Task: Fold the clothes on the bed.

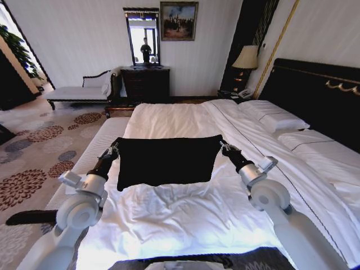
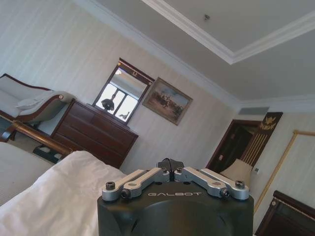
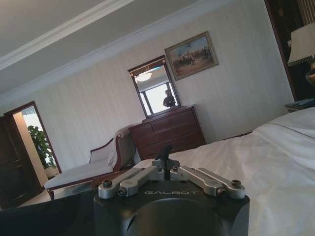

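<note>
Head view: both end effectors (image 1: 114, 149) (image 1: 225, 147) clenched on T-shirt (image 1: 166, 159) above bed (image 1: 180, 219)

A hotel-style bedroom; white-sheeted bed (image 1: 185, 121), dark dresser (image 1: 145, 84) under a mirror (image 1: 142, 36), bedside lamp (image 1: 246, 58).

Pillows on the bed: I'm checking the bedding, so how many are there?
2: one pillow lies nearer the far end of the bed, the other pillow closer to the robot, both against the headboard. More could be hidden.
</note>
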